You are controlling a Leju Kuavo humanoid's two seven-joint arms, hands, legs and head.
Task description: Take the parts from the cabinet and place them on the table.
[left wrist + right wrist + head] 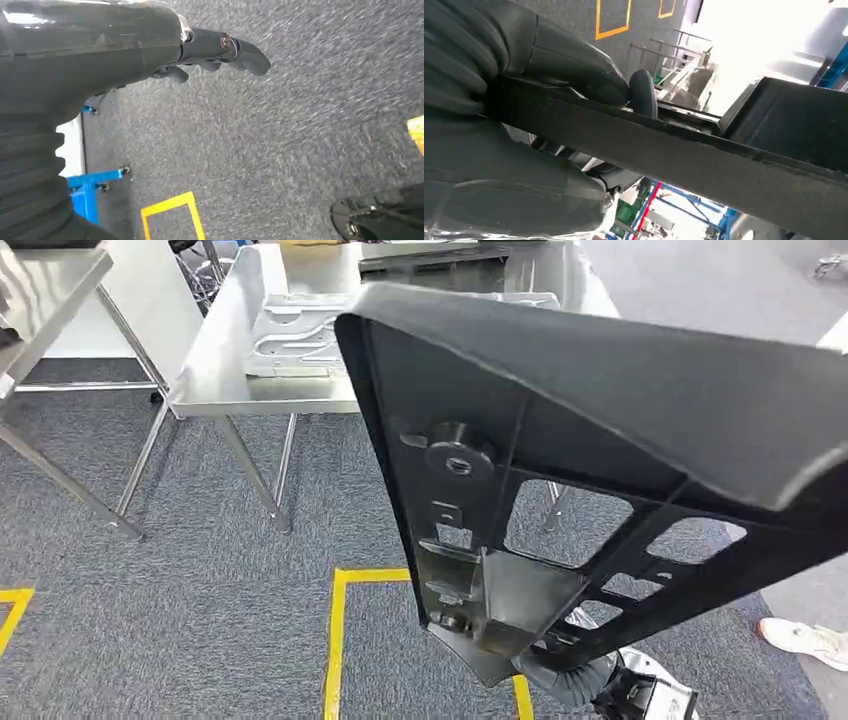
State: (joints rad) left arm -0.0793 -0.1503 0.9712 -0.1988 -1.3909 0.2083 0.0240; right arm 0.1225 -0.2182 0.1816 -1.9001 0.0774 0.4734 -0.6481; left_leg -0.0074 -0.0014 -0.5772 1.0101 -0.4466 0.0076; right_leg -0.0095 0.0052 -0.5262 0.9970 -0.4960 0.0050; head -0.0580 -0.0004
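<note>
A stainless steel table (215, 370) with a raised rim and splayed metal legs is seen standing on grey carpeted floor (180, 590). A pale stamped metal part (295, 335) is observed lying flat on the tabletop, near its front edge. Behind it, a dark part (440, 268) rests on the same surface; its form cannot be resolved. A second steel table (50, 280) is recorded to the left, well apart from the first. Yellow tape outlines (338, 640) are marked on the carpet in front of the tables.
</note>
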